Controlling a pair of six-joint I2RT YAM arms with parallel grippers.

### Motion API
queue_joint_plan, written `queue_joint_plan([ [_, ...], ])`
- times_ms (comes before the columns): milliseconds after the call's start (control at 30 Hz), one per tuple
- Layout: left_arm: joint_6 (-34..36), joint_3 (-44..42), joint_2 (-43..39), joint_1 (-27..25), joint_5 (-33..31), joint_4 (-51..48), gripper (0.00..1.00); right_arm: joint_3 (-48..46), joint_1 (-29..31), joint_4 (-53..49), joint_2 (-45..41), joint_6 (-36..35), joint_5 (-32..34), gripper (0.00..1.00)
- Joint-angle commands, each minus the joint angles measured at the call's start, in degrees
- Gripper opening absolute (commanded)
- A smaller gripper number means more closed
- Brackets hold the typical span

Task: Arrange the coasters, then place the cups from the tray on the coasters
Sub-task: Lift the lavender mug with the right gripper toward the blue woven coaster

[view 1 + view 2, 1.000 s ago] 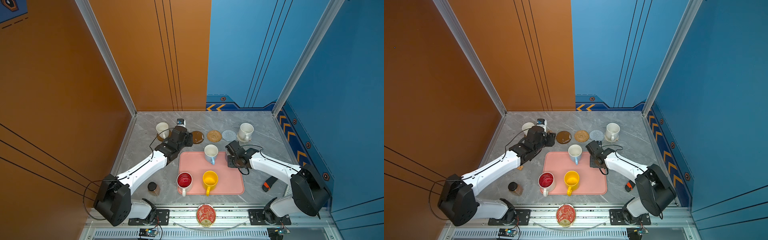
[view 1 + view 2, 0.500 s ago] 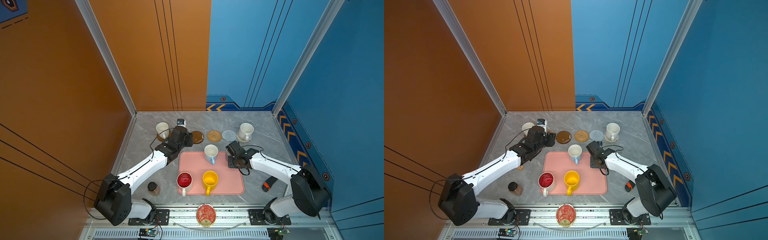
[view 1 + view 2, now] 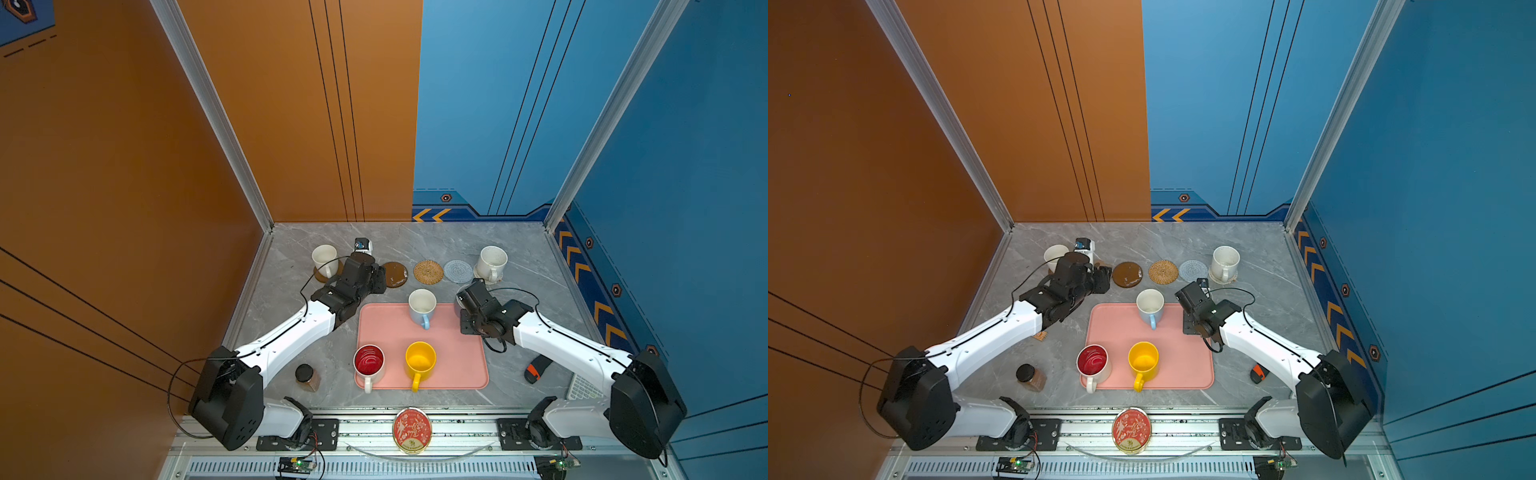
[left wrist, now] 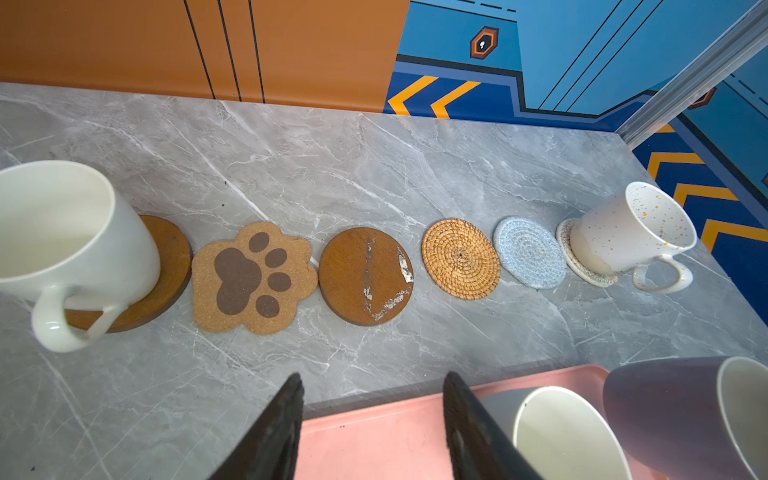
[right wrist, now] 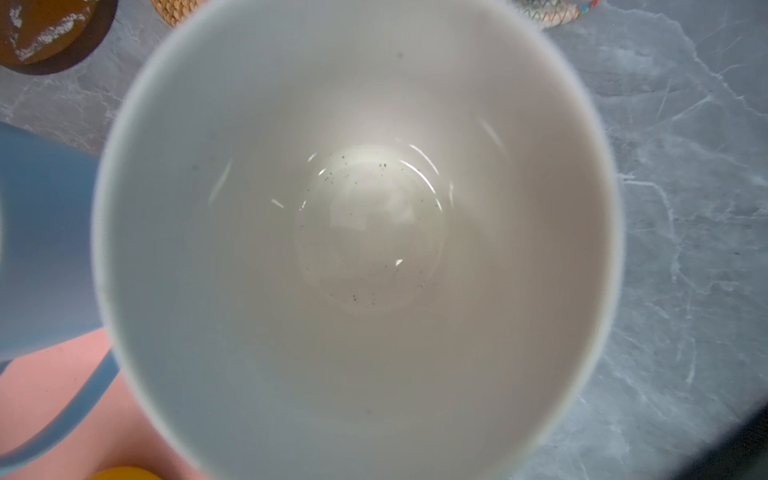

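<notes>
Grey marble tabletop point(image 3: 528, 249) had the coasters point(image 3: 428, 272) in a row just past the far edge of the pink tray point(image 3: 457, 365), white mug point(image 3: 324, 257) on the brown disc point(image 4: 176, 266) off its far left corner and speckled cream mug point(image 3: 491, 262) on the cream crocheted round point(image 4: 564, 245) off its far right one. Light blue mug point(image 3: 422, 307), yellow mug point(image 3: 420, 359) and red-inside mug point(image 3: 368, 360) stood on the tray, and the lavender mug point(image 4: 665, 415) was at its far right corner under the right gripper point(image 3: 464, 298), fingers hidden so couldn't tell if it was clamped. Left gripper point(image 4: 374, 378) hung by the tray's far left corner, fingers apart.
</notes>
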Motion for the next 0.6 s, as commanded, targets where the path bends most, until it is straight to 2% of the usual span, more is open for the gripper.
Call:
queue_joint_plan([
  [0,0.68,0.01,-0.1,0.11,0.72,-0.48,0.55,3.13,0.23,0.42,-1.41,-1.26,2.57,0.0],
  [300,0.84,-0.27,-0.81,0.24,0.3,-0.8,0.55,10.33,-3.29,0.76,2.86,-5.91,-1.15,0.0],
  [567,0.94,-0.66,-1.31,0.53,-0.33,-1.13,0.55,17.88,-6.3,1.63,10.23,-10.23,-3.28,0.0],
])
